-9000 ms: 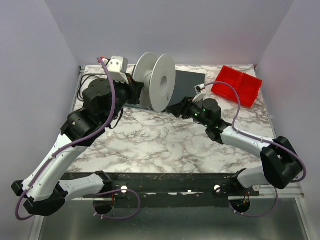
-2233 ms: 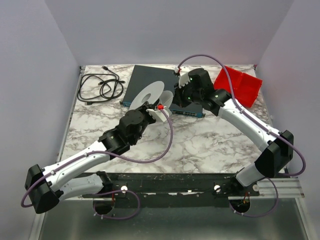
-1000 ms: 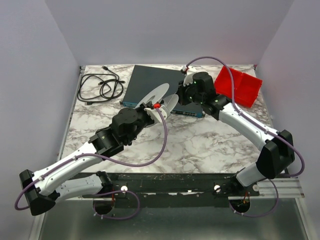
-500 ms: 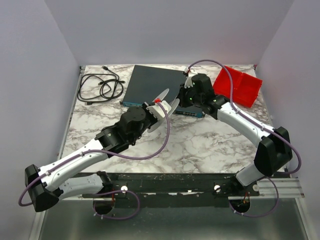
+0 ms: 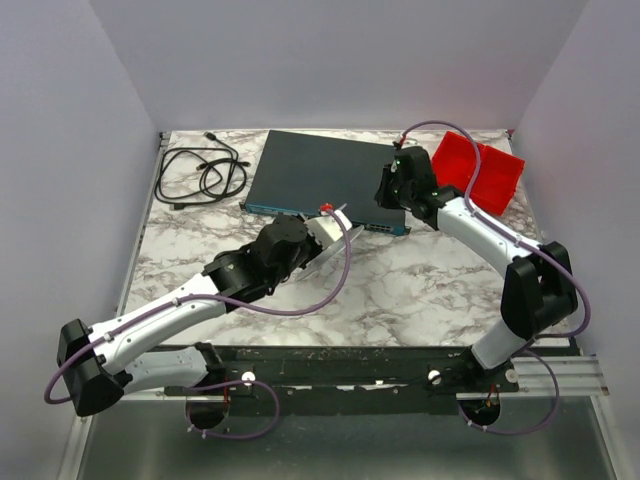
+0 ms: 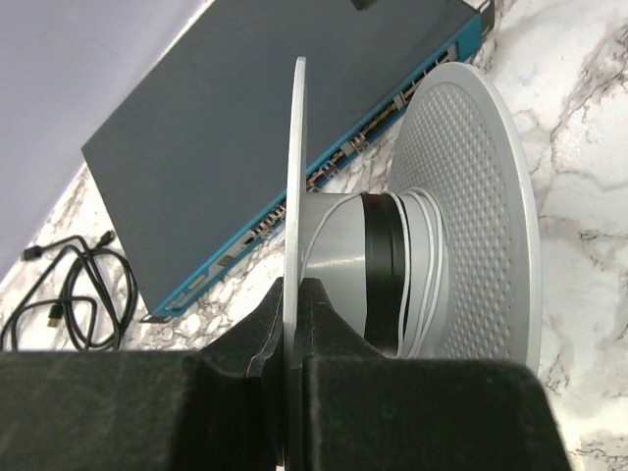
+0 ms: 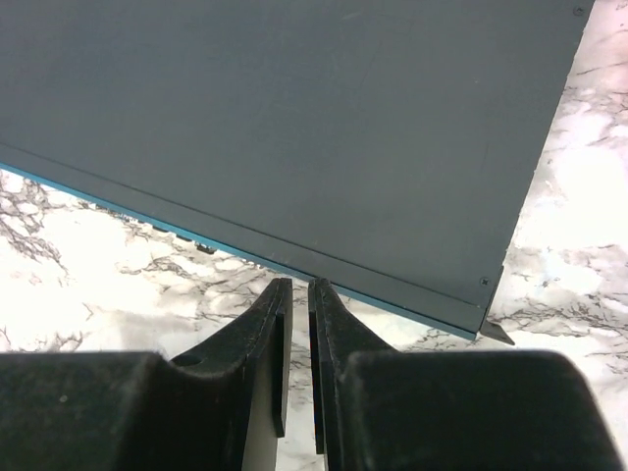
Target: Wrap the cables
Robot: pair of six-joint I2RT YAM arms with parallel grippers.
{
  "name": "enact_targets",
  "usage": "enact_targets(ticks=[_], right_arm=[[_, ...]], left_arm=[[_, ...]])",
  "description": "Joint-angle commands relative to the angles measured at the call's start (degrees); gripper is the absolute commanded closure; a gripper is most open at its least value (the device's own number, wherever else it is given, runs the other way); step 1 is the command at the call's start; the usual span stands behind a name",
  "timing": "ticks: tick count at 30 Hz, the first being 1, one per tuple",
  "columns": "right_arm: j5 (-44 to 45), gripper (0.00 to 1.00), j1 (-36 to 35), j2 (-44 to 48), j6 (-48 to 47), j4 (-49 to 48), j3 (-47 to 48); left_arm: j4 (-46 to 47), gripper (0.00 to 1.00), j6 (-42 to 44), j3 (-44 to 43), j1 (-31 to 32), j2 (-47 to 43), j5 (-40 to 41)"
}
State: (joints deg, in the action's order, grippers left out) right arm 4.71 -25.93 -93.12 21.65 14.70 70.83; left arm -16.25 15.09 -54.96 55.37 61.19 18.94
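My left gripper [image 6: 292,287] is shut on the edge of the near flange of a white spool [image 6: 471,196]. It holds the spool tilted just in front of the dark switch box [image 5: 310,170], near the table's middle [image 5: 322,255]. A very thin white cable [image 6: 424,265] lies in a few turns on the grey hub beside a black band. One strand runs from the hub up along the clamped flange. My right gripper [image 7: 299,287] hovers over the front right corner of the box [image 5: 384,196]. Its jaws are nearly together and nothing shows between them.
The dark box with a teal front [image 7: 294,118] lies at the back centre. A thicker black cord with plugs [image 5: 200,175] is coiled at the back left and also shows in the left wrist view [image 6: 69,294]. A red bin [image 5: 480,170] stands at the back right.
My left arm has brought the spool down and toward the near side, turning it more edge-on to the top view. My right gripper has drawn away from the spool toward the box's right corner.
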Motion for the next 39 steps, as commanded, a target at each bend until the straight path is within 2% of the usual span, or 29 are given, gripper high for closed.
enact_targets(ticks=[1,7,13,18,23,28,33,39], right_arm=[[2.7,0.80,-0.6,0.5,1.2,0.8,-0.9],[3.2,0.78,-0.5,2.3,1.2,1.7,-0.9],[0.5,0.72,-0.5,8.4,0.5,1.5,-1.9],[2.6,0.65,-0.5,13.8,4.0,-1.4,-9.1],[0.0,0.58,-0.5,24.6,13.3,-18.8,-26.9],[-6.8,0.58,-1.1,29.9,24.9,-35.7,-41.2],[1.2,0.57,-10.0,28.2,28.0,-50.7,-49.2],[7.7,0.55,-17.0,18.7,26.5,-67.8,-52.4]], left_arm=[[1.0,1.00,-3.7,-2.9,0.3,0.9,-1.3],[-0.4,1.00,-6.5,-3.3,0.3,2.6,-1.0],[-2.4,1.00,-7.4,-5.6,0.2,4.6,0.8],[-2.7,1.00,-10.4,-7.2,-0.4,5.3,0.8],[-5.7,1.00,-14.8,-12.6,-2.4,5.1,-0.1],[-7.4,1.00,-18.6,-16.3,-2.6,6.0,1.1],[-7.7,1.00,-22.0,-19.0,-2.6,6.9,4.1],[-9.4,1.00,-25.3,-23.2,-2.6,8.4,7.9]])
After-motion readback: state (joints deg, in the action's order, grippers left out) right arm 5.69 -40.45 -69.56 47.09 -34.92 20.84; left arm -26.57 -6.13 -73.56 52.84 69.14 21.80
